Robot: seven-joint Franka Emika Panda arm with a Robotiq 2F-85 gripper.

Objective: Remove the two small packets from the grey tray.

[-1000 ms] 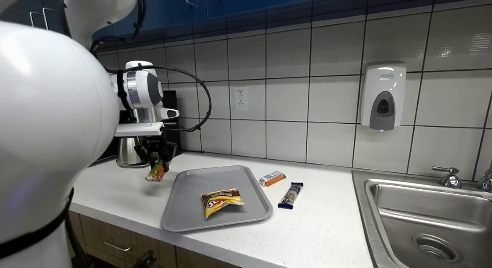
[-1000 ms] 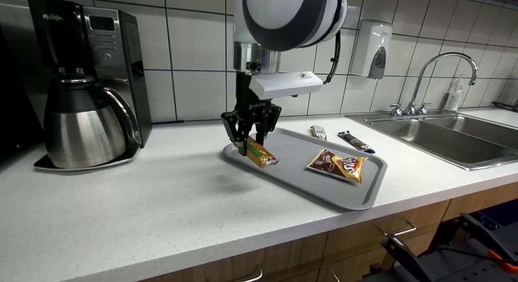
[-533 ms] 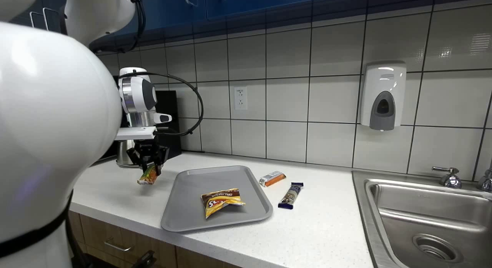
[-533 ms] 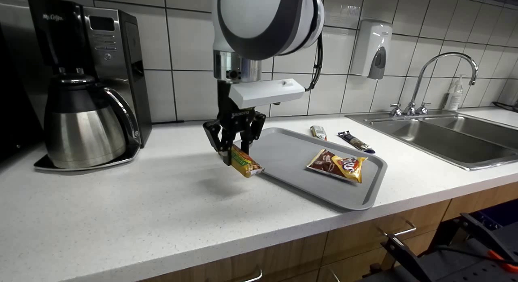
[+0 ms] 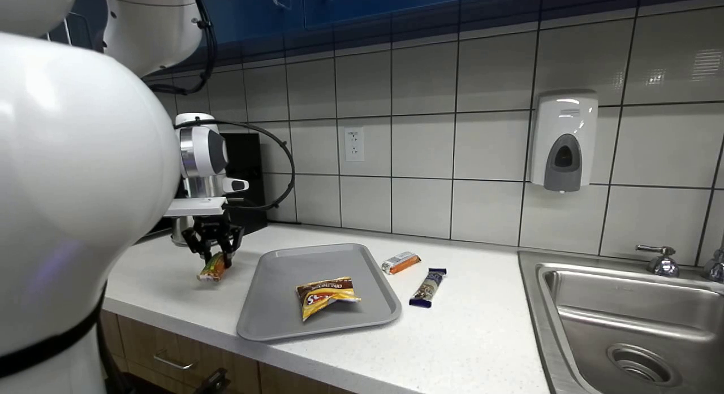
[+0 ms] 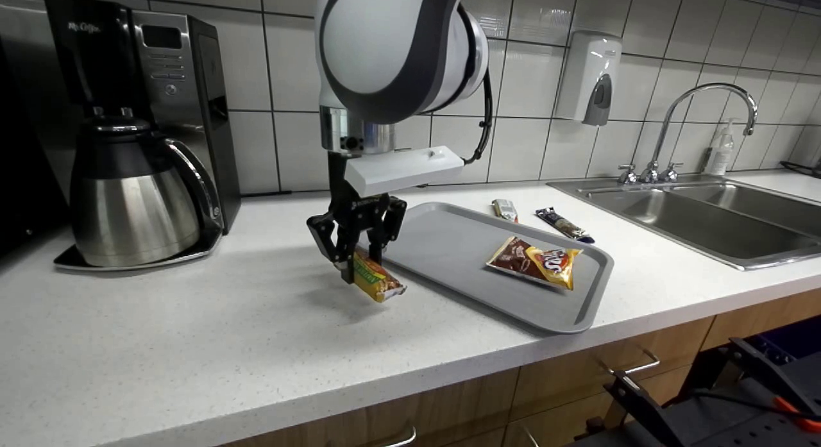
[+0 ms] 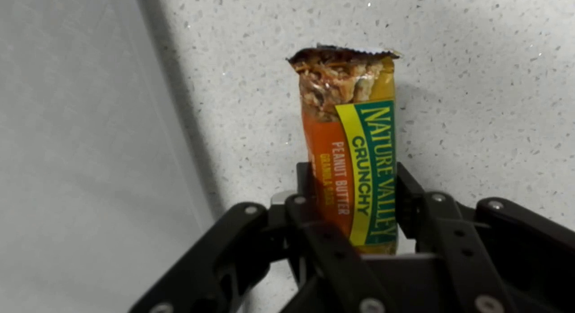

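Note:
My gripper (image 5: 218,257) is shut on the orange-brown packet with green on it (image 5: 211,269). In an exterior view the held packet (image 6: 380,281) is tilted, low over the white counter, beside the tray's near-left edge. In the wrist view the packet (image 7: 355,151) sits between both fingers, its crimped end pointing away. The grey tray (image 5: 283,286) lies flat on the counter, and its edge shows in the wrist view (image 7: 90,138). The orange-red packet (image 5: 403,263) lies on the counter beside the tray, also seen in an exterior view (image 6: 505,210); it is out of the wrist view.
A larger yellow-and-brown packet (image 6: 533,264) lies on the tray. A dark blue-ended bar (image 5: 428,288) lies on the counter beside the tray. A coffee maker (image 6: 215,113) with a steel carafe (image 6: 131,206) stands near the gripper. The steel sink (image 5: 628,303) is beyond the bar.
My gripper has moved away from the tray towards the coffee maker side and come down closer to the counter, carrying the packet. The tray and the other packets have not moved.

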